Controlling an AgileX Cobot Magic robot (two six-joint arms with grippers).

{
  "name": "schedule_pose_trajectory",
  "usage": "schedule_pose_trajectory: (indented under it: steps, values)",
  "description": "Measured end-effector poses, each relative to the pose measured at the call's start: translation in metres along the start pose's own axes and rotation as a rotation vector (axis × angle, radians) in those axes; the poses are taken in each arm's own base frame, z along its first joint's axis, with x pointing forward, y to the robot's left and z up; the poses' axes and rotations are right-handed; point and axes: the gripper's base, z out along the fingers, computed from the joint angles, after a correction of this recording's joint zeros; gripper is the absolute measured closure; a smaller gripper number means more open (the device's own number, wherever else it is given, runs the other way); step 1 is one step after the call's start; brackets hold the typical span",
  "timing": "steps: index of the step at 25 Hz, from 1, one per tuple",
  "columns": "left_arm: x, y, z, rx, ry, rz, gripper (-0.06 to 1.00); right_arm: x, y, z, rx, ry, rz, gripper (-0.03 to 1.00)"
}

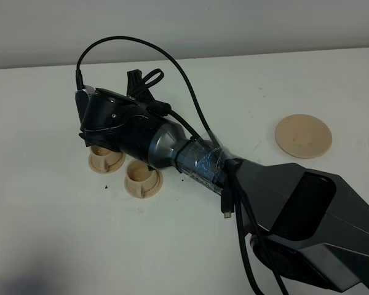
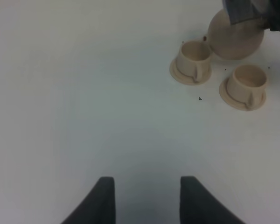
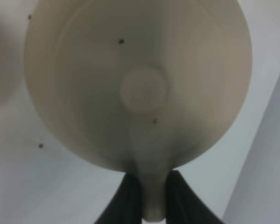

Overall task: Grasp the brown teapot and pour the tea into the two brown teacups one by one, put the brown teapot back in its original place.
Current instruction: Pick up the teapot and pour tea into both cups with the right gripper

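Left gripper (image 2: 147,183): released. Its two dark fingers stand apart, with only the white table (image 2: 60,93) between them. The wide saucer (image 1: 303,136) does not appear in its wrist view, so we cannot place this gripper against it.

First teacup (image 1: 104,161): far to the left of the wide saucer. It stands upright on its small saucer, and in the high view it is partly covered by the right gripper.

Dark specks (image 1: 104,186): a few lie on the table beside the cups, on the same far-left side of the wide saucer.

Second teacup (image 1: 142,178): just beside the first one, a little nearer to the wide saucer but well apart from it. It is upright on its own small saucer.

Brown teapot (image 2: 235,37): well apart from the wide saucer, to its left, close behind the first teacup. We cannot tell if it is tilted.

Right gripper (image 3: 154,203): clenched on the straight handle of the brown teapot, one dark finger on each side of it.

Right arm (image 1: 307,209): reaches across the table to the left of the wide saucer, with a black cable (image 1: 172,61) looping above it.

Wide saucer: lies flat on the table at the right.
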Motion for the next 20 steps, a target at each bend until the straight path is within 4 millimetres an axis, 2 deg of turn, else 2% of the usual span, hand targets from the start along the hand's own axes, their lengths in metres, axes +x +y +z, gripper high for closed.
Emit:
schedule_pose_trajectory:
  steps: [20]
  values:
    - [0.0,0.0,0.0,0.0,0.0,0.0,0.57,-0.0053,0.0006,-0.0075,0.062,0.023,-0.05,0.84]
